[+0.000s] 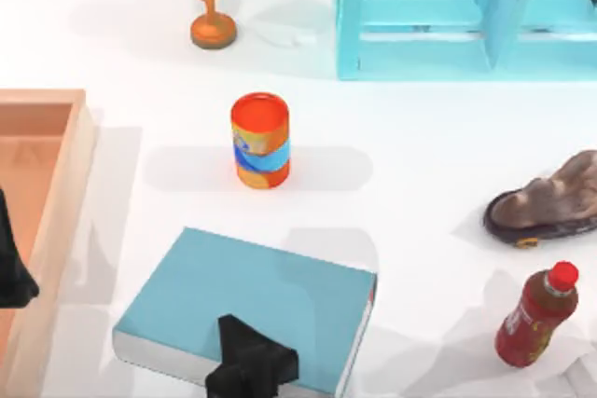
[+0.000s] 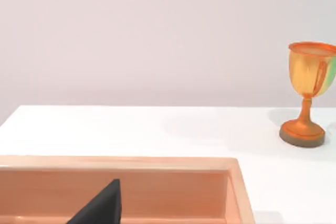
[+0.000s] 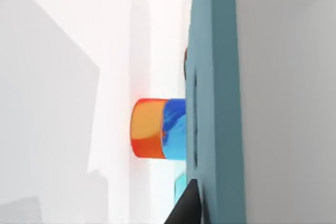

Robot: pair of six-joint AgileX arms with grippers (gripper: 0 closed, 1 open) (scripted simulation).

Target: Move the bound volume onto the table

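A large flat teal-blue hardcover book with white page edges (image 1: 247, 309) is held up above the near middle of the broad white table (image 1: 401, 184), its near edge clamped in the right arm's black gripper (image 1: 250, 367), which reaches in from the near edge with jaws closed narrowly on the cover. The left arm's black gripper (image 1: 11, 267) hangs over the shallow wooden tray (image 1: 56, 193) at the table's left; whether its jaws are apart cannot be told. Just beyond the book stands 1 orange can with a blue band (image 1: 260, 140).
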